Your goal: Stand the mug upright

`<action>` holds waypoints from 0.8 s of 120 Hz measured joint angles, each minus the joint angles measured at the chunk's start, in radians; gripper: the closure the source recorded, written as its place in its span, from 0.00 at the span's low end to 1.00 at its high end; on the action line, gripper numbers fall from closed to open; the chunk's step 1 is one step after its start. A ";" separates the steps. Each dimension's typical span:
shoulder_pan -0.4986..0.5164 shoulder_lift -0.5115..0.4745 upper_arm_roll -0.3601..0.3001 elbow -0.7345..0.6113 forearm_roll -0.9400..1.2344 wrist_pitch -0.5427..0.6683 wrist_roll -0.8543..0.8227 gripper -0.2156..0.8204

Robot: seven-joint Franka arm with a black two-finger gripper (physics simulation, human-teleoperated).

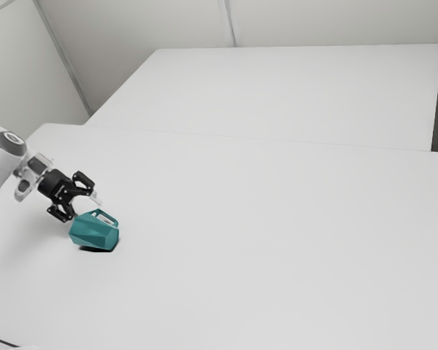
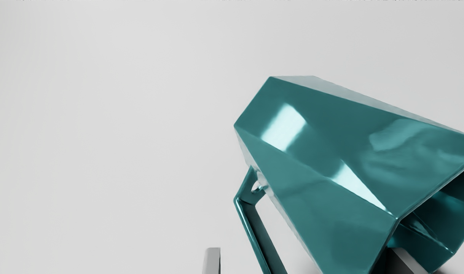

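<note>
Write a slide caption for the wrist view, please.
A teal mug lies on its side on a pale table, the open gripper close to its handle and rim.

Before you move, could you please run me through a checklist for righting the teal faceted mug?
1. Black two-finger gripper open: ok, its fingers stand apart.
2. Teal faceted mug still needing to be righted: ok, it lies on its side.
3. Angular teal handle between the fingers: ok.
4. Mug gripped from both sides: not ok, one finger stands clear of it.
5. Other fingertip inside the mug's mouth: cannot tell.
</note>
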 joint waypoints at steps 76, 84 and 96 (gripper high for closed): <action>-0.008 0.007 -0.042 -0.009 -0.044 0.009 0.000 0.92; -0.009 0.002 -0.042 -0.018 -0.049 0.013 0.000 0.94; -0.007 -0.008 -0.044 -0.027 -0.052 0.018 0.000 0.95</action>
